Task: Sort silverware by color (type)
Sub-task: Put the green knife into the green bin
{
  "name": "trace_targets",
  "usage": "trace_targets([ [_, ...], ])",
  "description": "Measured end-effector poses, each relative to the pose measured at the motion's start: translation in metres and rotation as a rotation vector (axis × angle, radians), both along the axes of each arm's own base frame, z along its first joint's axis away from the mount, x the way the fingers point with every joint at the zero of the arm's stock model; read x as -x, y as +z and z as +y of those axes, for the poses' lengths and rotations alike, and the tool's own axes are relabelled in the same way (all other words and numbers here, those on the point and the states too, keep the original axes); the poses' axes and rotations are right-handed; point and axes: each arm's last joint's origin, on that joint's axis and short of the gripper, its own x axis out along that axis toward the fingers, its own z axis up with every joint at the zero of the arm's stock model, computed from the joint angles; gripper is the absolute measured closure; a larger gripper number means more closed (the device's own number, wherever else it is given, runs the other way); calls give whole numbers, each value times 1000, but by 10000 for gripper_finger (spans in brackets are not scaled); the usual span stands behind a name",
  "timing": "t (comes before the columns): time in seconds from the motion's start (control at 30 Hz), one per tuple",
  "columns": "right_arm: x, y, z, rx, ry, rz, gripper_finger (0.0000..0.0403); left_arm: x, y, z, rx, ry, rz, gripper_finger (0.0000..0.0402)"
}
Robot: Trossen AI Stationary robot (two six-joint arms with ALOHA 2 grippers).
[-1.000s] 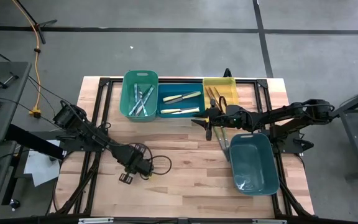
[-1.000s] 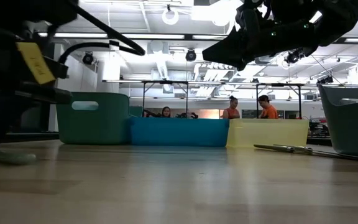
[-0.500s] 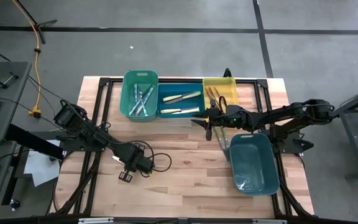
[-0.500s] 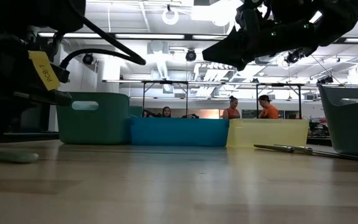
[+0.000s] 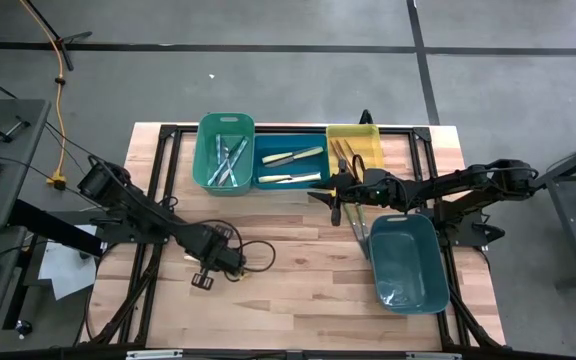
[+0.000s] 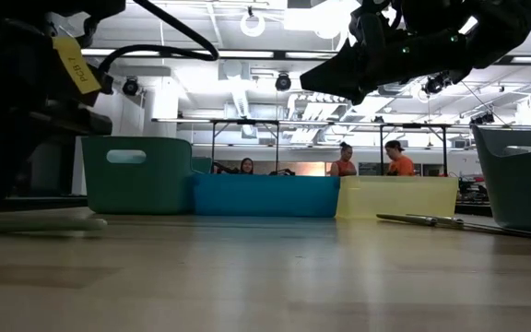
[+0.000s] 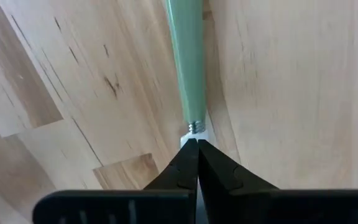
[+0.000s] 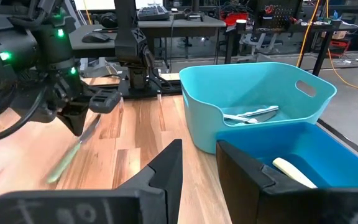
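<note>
My left gripper [image 7: 196, 146] is over the near-left part of the table [image 5: 298, 300], shut on a green-handled utensil [image 7: 188, 68]. From the right wrist view that utensil [image 8: 64, 165] slants down below the left gripper [image 8: 98, 104]. My right gripper [image 8: 199, 147] hovers open in front of the blue bin [image 5: 290, 165] and touches nothing. Pale yellow utensils [image 5: 293, 157] lie in the blue bin, clear-bluish ones [image 5: 226, 160] in the green bin [image 5: 225, 152], brownish ones [image 5: 345, 153] in the yellow bin [image 5: 353, 148]. More utensils [image 5: 358, 225] lie flat on the table. My left gripper pinches the green-handled utensil between its two fingertips at the silvery neck [image 7: 194, 129], just past the handle's end. The fingers lie in line with the utensil. The green handle [image 8: 61, 169] slants down and away from the fingers, low over the table; its far end runs out of the wrist view.
A large teal bin [image 5: 405, 262] stands on the near-right part of the table, beside the loose utensils. The three smaller bins stand in a row along the far edge. Bare wood lies in the table's middle and along its near edge. People sit in the room beyond.
My left gripper has risen and drawn a little toward the table's left and far side, and has closed. The green-handled utensil has come up off the wood with it and now sits nearly level just above the table in the low view.
</note>
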Motion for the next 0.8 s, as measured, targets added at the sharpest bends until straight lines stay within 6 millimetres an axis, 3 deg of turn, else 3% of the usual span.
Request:
trace_targets([
  [0.3, 0, 0, 0, 0, 0, 0, 308, -1, 1, 0, 3, 21, -12, 388],
  [0.8, 0, 0, 0, 0, 0, 3, 308, -5, 2, -3, 32, 207, -55, 232],
])
